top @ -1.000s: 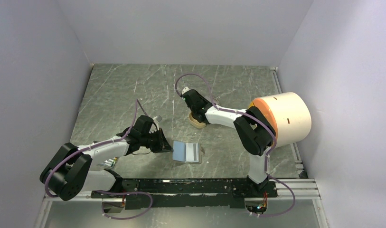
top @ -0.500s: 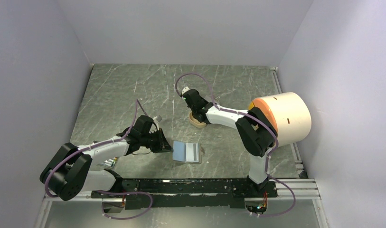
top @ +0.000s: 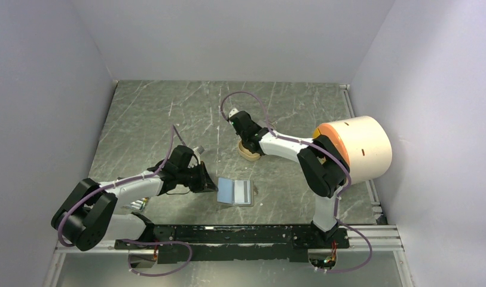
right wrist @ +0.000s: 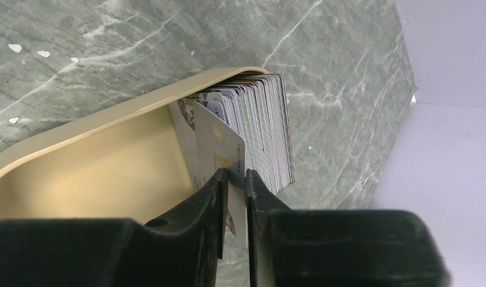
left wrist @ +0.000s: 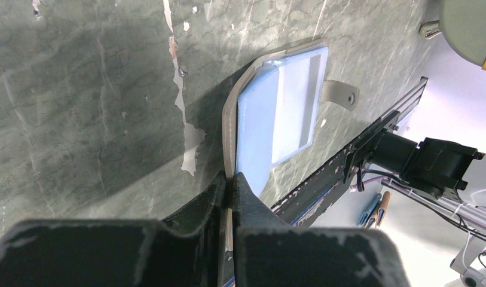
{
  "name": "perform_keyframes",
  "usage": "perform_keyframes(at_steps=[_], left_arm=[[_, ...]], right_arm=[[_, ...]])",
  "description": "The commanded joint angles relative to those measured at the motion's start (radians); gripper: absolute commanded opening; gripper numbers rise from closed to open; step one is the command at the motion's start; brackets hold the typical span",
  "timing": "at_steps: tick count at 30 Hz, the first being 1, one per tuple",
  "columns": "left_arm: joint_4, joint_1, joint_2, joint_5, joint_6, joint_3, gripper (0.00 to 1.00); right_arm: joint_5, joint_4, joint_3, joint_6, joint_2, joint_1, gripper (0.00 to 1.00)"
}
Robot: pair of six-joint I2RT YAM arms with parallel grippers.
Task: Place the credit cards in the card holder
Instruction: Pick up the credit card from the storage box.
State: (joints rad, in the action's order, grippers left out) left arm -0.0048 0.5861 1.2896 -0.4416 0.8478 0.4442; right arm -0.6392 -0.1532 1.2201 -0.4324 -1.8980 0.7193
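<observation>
The right gripper (right wrist: 235, 179) is closing on the front card (right wrist: 219, 149) of the credit cards (right wrist: 264, 125). These stand on edge as a packed stack at one end of the tan tray (right wrist: 97, 122), which sits near the middle of the worktop (top: 150, 113). The left gripper (left wrist: 230, 182) is clamped on the left edge of the card holder (left wrist: 288, 101). The holder lies open, bluish inside up, close to the near edge and about midway along it. A cream cylinder (top: 363, 149) rests at the right edge.
</observation>
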Motion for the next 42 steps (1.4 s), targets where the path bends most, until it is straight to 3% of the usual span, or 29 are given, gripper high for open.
perform_keyframes(at_steps=[1, 5, 9, 18, 25, 33, 37, 42], left_arm=[[0.0, 0.004, -0.005, -0.015, -0.02, 0.024, 0.09], [0.003, 0.003, 0.0, -0.018, -0.018, 0.025, 0.09], [0.006, 0.004, -0.003, -0.017, -0.014, 0.017, 0.09], [0.009, 0.004, -0.011, -0.017, -0.008, 0.011, 0.09], [-0.019, 0.003, -0.047, 0.047, 0.013, -0.001, 0.09], [0.014, 0.003, -0.018, 0.077, 0.033, -0.024, 0.09], [0.02, 0.003, -0.004, 0.091, 0.039, -0.026, 0.09], [0.032, 0.002, -0.003, 0.105, 0.059, -0.041, 0.09]], right_arm=[[0.001, -0.027, 0.034, -0.003, 0.035, -0.004, 0.17], [0.042, -0.085, 0.075, 0.021, 0.035, -0.003, 0.14], [0.113, -0.177, 0.093, 0.077, 0.046, 0.006, 0.0], [0.138, -0.23, 0.089, 0.106, 0.076, 0.028, 0.0], [0.258, -0.303, 0.085, 0.264, 0.194, 0.049, 0.0], [0.517, -0.242, -0.055, 0.516, 0.42, 0.05, 0.0], [0.638, -0.136, -0.16, 0.7, 0.535, 0.05, 0.0], [0.784, 0.114, -0.387, 0.959, 0.66, 0.052, 0.0]])
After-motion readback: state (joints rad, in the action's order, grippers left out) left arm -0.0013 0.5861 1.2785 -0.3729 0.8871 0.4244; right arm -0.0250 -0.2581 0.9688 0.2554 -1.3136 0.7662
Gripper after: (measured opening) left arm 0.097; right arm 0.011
